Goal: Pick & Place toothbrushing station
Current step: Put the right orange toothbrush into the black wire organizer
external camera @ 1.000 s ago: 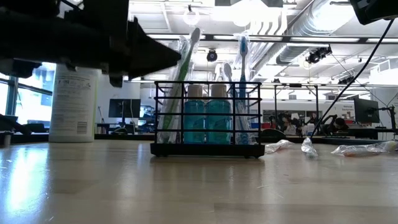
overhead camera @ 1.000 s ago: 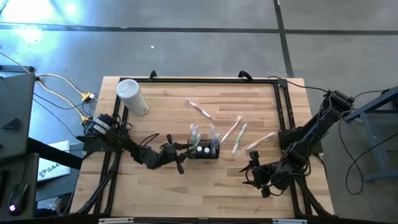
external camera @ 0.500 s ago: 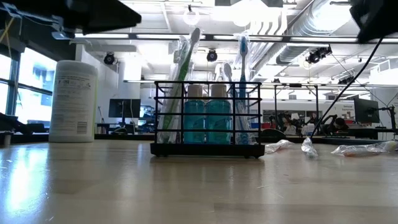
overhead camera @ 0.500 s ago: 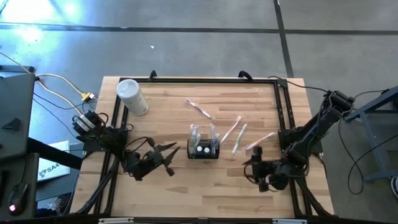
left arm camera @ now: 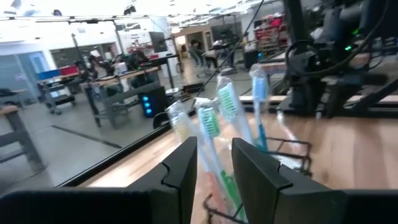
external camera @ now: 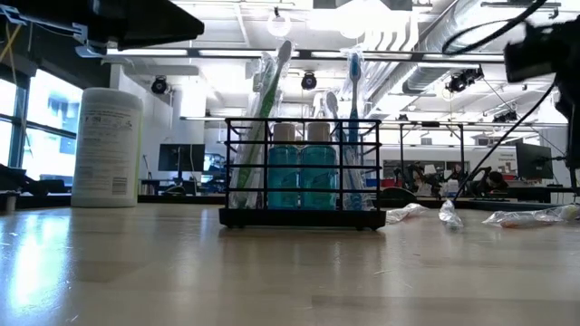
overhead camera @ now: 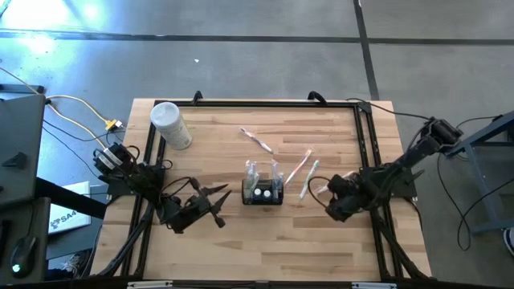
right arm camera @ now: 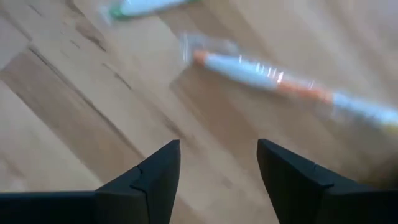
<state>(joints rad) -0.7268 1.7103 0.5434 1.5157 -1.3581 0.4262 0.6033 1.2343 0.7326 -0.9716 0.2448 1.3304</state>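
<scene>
Black wire holder (overhead camera: 263,193) stands upright near the middle of the wooden table (overhead camera: 233,249), not gripped by anything. Low view: holder (external camera: 302,172) has two blue bottles (external camera: 301,174) inside and wrapped toothbrushes (external camera: 269,86) sticking up from both ends.

Left gripper (overhead camera: 222,205) sits off the holder's left side, fingertips pointing toward it, clear gap between them, no contact. Left wrist view: its two fingers (left arm camera: 186,167) stand a narrow gap apart with nothing between them; the toothbrushes (left arm camera: 219,118) in the holder show just ahead of the fingertips. Fingers released, empty.

Right gripper (overhead camera: 331,193) is over the table to the holder's right, above a loose wrapped toothbrush. Right wrist view: fingers (right arm camera: 158,168) spread wide, nothing gripped; an orange-and-white wrapped toothbrush (right arm camera: 273,78) lies on the wood just beyond the fingertips, a green one (right arm camera: 140,6) farther past it.

More wrapped toothbrushes (overhead camera: 303,171) lie on the table between the holder and the right gripper, one more (overhead camera: 257,140) farther back. White cylindrical tub (overhead camera: 170,124) stands at the table's back left corner, well away from both grippers.
</scene>
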